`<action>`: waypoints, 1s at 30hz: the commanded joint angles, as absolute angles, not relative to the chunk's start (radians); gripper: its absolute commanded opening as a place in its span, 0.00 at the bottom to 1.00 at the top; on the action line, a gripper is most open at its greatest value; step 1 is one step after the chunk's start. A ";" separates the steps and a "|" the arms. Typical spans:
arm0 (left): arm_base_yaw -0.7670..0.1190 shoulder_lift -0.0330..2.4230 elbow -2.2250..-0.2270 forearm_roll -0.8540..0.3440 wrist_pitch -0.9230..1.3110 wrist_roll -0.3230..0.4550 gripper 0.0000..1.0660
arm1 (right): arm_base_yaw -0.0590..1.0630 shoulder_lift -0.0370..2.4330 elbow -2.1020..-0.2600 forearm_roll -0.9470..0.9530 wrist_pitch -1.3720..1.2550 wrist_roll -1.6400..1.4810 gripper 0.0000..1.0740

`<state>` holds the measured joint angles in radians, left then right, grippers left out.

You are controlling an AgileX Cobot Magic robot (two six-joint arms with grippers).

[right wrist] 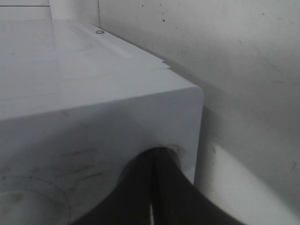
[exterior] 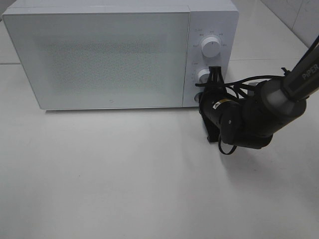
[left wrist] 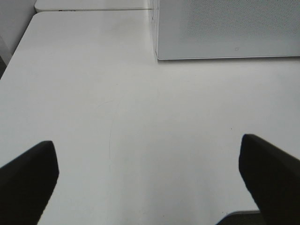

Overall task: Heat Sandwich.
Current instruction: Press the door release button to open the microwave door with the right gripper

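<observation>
Reaching toward microwave [exterior: 99, 55] lower knob [exterior: 203, 75], right arm [exterior: 259, 112] bent, jaws together; left jaws apart above table [left wrist: 140, 117].

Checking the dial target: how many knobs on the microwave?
2. Upper knob high on the microwave's control panel; lower knob just below it, partly covered by the right hand. Others could hide behind that hand.

Robot lab bench, mock kitchen: white microwave [exterior: 99, 55] on white table [exterior: 124, 174], tiled wall [exterior: 299, 17], robot arm [exterior: 279, 97].
</observation>
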<state>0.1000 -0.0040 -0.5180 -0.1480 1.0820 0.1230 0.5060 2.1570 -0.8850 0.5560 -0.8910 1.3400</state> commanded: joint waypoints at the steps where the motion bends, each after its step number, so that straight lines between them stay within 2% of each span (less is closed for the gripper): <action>1: 0.094 -0.025 -0.517 -0.150 1.074 0.118 0.94 | 0.491 2.154 -0.954 0.534 -1.076 1.327 0.00; 13: 0.094 -0.025 -0.517 -0.150 1.074 0.119 0.94 | 0.488 2.172 -1.085 0.577 -1.285 1.241 0.00; 30: 0.094 -0.025 -0.517 -0.150 1.074 0.119 0.94 | 0.488 2.187 -1.091 0.575 -1.202 1.241 0.00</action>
<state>0.1000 -0.0040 -0.5180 -0.1480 1.0820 0.1230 0.5380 2.1970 -0.9650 0.6900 -0.8860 1.2600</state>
